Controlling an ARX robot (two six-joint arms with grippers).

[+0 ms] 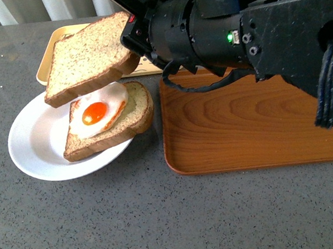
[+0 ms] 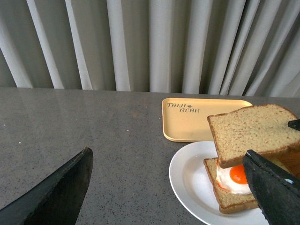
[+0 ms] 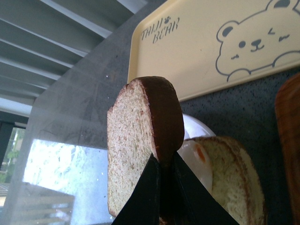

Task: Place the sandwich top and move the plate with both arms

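Observation:
The sandwich top (image 1: 86, 56), a plain brown bread slice, hangs tilted just above the egg-topped bread slice (image 1: 115, 121) on the white plate (image 1: 33, 139). My right gripper (image 1: 135, 35) is shut on its right edge; in the right wrist view the fingers (image 3: 140, 201) pinch the crust of the sandwich top (image 3: 129, 140). The left wrist view shows the sandwich top (image 2: 253, 131) over the egg slice (image 2: 232, 192) and the plate (image 2: 192, 180). My left gripper (image 2: 168, 197) is open, wide apart, low over the table left of the plate.
A yellow bear-print tray (image 1: 56, 53) lies behind the plate, also in the left wrist view (image 2: 192, 119) and right wrist view (image 3: 220, 42). A large brown wooden tray (image 1: 256, 123) lies right of the plate under my right arm. Curtains hang behind the table.

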